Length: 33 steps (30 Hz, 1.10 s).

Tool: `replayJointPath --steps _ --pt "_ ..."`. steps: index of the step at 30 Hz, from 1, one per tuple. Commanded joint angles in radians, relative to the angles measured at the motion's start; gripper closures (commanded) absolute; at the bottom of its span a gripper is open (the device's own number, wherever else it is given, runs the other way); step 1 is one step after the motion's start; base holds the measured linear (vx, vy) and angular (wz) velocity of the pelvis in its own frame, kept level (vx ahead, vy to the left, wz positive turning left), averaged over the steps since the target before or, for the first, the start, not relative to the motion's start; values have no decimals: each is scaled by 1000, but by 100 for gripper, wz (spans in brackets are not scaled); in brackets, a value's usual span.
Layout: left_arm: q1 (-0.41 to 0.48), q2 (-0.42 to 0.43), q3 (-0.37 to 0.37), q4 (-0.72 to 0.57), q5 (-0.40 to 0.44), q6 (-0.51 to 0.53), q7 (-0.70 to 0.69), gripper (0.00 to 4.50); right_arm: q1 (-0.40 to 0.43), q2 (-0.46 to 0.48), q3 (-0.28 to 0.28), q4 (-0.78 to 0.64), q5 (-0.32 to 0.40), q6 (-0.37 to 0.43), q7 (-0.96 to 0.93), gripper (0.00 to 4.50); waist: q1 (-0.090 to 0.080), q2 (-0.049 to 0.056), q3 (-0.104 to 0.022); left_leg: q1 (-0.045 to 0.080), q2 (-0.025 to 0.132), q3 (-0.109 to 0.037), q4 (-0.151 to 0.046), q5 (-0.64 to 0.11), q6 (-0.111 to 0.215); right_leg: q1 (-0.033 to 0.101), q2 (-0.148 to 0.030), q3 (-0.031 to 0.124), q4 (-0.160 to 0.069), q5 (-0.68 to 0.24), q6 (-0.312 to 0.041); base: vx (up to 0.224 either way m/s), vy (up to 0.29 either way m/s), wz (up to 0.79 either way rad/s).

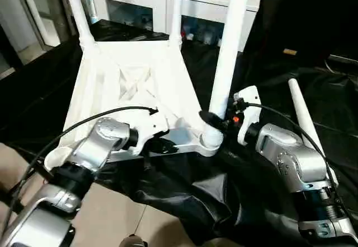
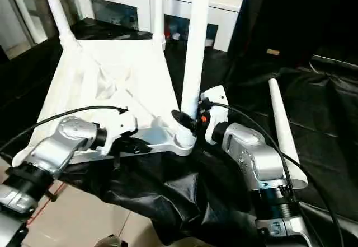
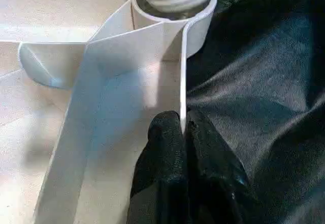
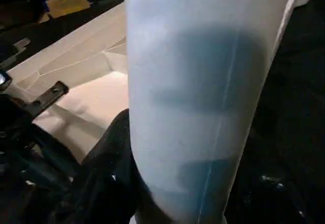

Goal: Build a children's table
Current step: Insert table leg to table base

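The left gripper (image 3: pixel 184 132) pinches the white ribbed plastic tabletop's (image 1: pixel 134 84) thin rim; the right gripper (image 1: pixel 219 119) clasps the upright white tapered tube leg (image 1: pixel 228 56), which should stay vertical while twisting into the round corner socket (image 1: pixel 211 140).

Tabletop (image 1: pixel 134 84) upturned; three legs (image 1: pixel 229 51) upright, one (image 1: pixel 305 121) loose.

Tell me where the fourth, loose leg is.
In the head views the loose leg lies on the black cloth on the robot's right, just beyond the right gripper, which clasps an upright leg at the tabletop corner.
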Motion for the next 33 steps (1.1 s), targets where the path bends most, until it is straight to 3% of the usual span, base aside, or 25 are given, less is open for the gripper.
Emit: replayJointPath --steps 1,14,21,29,32,33 --pt "2 -6 5 32 14 13 13 450 6 -11 -1 -3 2 2 0 263 -3 7 -76 12 20 -3 -68 -200 -36 52 -80 50 -79 -198 -147 0 0 0" --pt "-22 -22 20 60 10 -7 15 450 -32 22 -9 143 -26 -74 -3 263 -5 11 -75 14 19 -4 -69 -226 -38 50 -81 49 -84 -227 -151 0 0 0" --pt "-67 -56 58 133 22 -49 104 450 -72 41 -29 257 -21 -129 9 263 -4 12 -76 15 19 -5 -69 -239 -38 50 -83 49 -89 -269 -140 0 0 0" --pt "-98 -79 84 182 29 -64 171 450 -35 44 -51 285 -14 -173 16 263 -4 12 -76 14 19 -5 -69 -244 -31 50 -82 47 -89 -261 -146 0 0 0" --pt "-103 -83 88 199 31 -76 167 450 3 50 -81 318 -8 -230 18 263 -3 12 -76 14 19 -5 -69 -253 -26 50 -84 47 -93 -275 -144 0 0 0" --pt "-103 -83 89 201 32 -78 167 450 15 55 -92 329 -5 -247 14 263 -4 17 -75 15 19 -5 -70 -260 -25 48 -83 47 -95 -284 -146 0 0 0"
